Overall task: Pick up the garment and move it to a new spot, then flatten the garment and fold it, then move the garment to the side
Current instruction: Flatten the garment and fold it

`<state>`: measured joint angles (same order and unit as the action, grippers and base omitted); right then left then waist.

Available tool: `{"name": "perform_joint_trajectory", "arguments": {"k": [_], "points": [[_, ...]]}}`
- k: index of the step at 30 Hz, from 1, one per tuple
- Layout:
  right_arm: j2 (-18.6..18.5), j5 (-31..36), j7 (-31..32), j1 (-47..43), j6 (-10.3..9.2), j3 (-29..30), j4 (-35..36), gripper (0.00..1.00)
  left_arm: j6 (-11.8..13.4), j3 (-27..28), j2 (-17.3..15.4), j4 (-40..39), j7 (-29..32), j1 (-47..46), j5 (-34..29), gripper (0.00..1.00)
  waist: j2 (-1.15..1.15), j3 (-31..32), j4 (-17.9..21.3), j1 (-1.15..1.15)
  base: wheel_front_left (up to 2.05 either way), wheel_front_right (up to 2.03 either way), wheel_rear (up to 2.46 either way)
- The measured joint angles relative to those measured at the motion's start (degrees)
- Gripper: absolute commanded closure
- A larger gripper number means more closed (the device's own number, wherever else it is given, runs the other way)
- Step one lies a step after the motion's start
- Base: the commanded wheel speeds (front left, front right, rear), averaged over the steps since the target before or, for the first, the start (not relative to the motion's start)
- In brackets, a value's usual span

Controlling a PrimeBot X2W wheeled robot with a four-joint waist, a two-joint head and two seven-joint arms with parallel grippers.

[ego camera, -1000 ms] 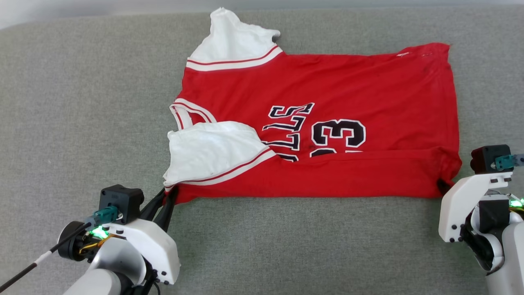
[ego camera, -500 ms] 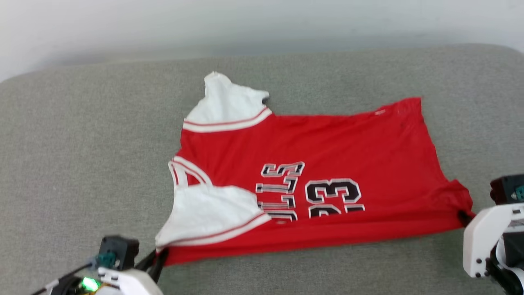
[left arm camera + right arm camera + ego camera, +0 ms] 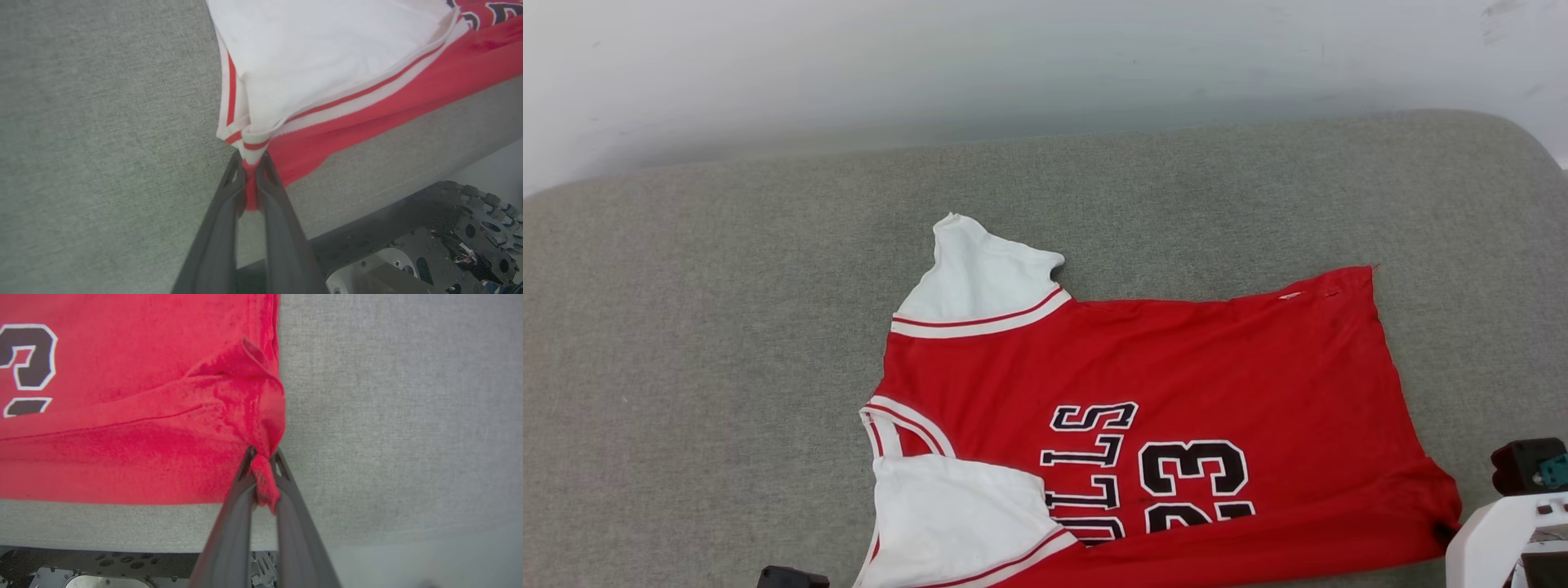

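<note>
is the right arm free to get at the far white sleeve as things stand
Probably not: the right end effector is shut on the near hem corner of the garment, and the far white sleeve lies diagonally across from it.

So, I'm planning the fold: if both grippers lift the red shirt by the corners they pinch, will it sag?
Probably: the garment bunches where the right gripper pinches it, so it looks floppy. Likely light, since the left gripper holds it by a small pinch. The folded white sleeve may flop open.
</note>
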<state>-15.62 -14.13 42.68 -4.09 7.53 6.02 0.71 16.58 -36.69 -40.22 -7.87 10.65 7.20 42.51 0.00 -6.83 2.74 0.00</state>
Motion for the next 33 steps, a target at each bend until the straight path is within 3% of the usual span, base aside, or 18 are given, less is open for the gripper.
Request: {"name": "perform_joint_trajectory", "arguments": {"k": [1,2,3,4,5,12,20,23,28,33], "points": [[0.1,0.0,-0.3,0.0,0.00,-0.2,-0.6,1.00,-0.2,-0.2,0.3,0.6,-0.1,-0.1,-0.3,0.84,0.00,0.0,0.0,0.00,0.00,0.00,0.00],[0.1,0.0,-0.5,0.0,0.00,-0.6,-1.0,1.00,-0.3,-0.5,0.5,1.2,-0.3,-0.4,-0.7,0.50,0.00,0.0,0.0,0.00,0.00,0.00,0.00],[0.1,0.0,-1.1,0.0,0.00,-1.0,-1.3,0.90,-0.5,-0.6,0.8,1.8,-0.3,-0.7,-0.9,0.00,0.00,0.0,0.0,0.00,0.00,0.00,0.00],[0.2,0.0,-1.6,0.2,0.00,-1.0,-1.6,0.21,-0.6,-0.7,1.0,2.2,-0.5,-0.8,-1.0,0.00,0.00,0.0,-0.1,0.00,0.00,0.00,0.00],[0.2,0.1,-2.4,0.4,0.00,-0.8,-2.1,0.00,-0.8,-0.8,1.2,2.7,-0.7,-0.9,-1.0,0.00,0.00,0.1,-0.1,0.00,0.00,0.00,0.00],[0.2,0.9,-7.9,2.6,-0.02,-0.5,-2.0,0.00,-0.9,1.0,1.6,3.4,-5.5,-2.4,-1.7,0.00,0.00,0.6,-0.4,0.00,0.00,0.00,0.00],[0.1,0.3,-20.1,5.8,-0.03,-2.3,2.4,0.00,0.2,7.8,4.7,1.4,-21.6,-6.1,-4.8,0.00,0.00,1.9,-0.3,0.00,0.00,0.00,0.00],[0.7,0.8,-25.6,6.7,-0.02,-2.5,3.5,0.00,0.7,9.8,5.6,0.6,-24.7,-7.3,-7.4,0.00,0.00,2.2,-0.2,0.00,0.00,0.00,0.00],[2.3,2.7,-35.1,7.1,-0.02,-2.8,4.4,0.00,1.4,15.6,9.6,-2.5,-25.6,-7.5,-13.2,0.00,0.00,2.6,0.1,0.00,0.00,0.00,0.00],[5.4,3.8,-43.0,6.5,-0.03,-2.8,4.5,0.00,-0.8,21.2,15.1,-4.9,-25.6,-5.0,-18.0,0.00,0.00,2.4,0.6,0.00,0.00,0.00,0.00]]}}
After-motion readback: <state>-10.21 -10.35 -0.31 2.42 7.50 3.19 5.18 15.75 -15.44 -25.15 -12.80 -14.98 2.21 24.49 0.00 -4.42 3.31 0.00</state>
